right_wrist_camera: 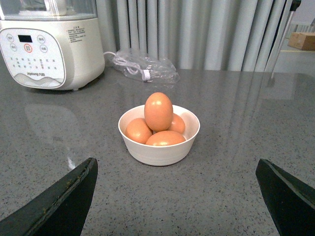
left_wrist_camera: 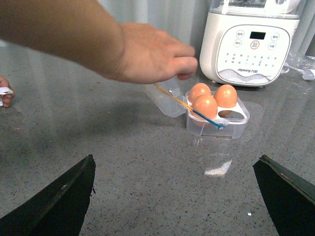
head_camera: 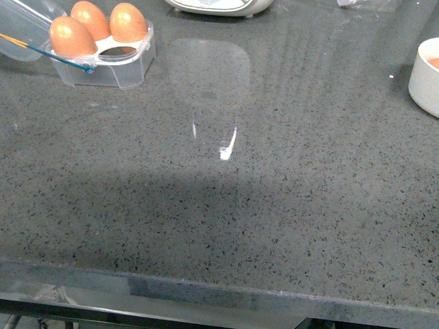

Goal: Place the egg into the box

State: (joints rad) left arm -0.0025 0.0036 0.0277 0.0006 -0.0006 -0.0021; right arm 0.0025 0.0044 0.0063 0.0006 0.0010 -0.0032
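Observation:
The clear box [head_camera: 130, 72] stands at the far left of the counter with its lid [head_camera: 20, 31] open. Three brown eggs [head_camera: 72, 35] sit in its cells, and one cell is empty. In the left wrist view the box [left_wrist_camera: 231, 129] lies ahead of my open, empty left gripper [left_wrist_camera: 179, 196]. A person's hand [left_wrist_camera: 147, 54] reaches over the lid [left_wrist_camera: 167, 98]. In the right wrist view a white bowl [right_wrist_camera: 157, 152] holds several brown eggs, with one egg [right_wrist_camera: 158, 110] standing on top. My right gripper [right_wrist_camera: 177, 196] is open and empty, just short of the bowl.
A cream-white appliance [left_wrist_camera: 251, 44] stands behind the box and shows in the right wrist view [right_wrist_camera: 47, 44]. A plastic bag with a cable [right_wrist_camera: 142, 66] lies behind the bowl. The bowl [head_camera: 425, 79] sits at the counter's right edge. Neither arm shows in the front view.

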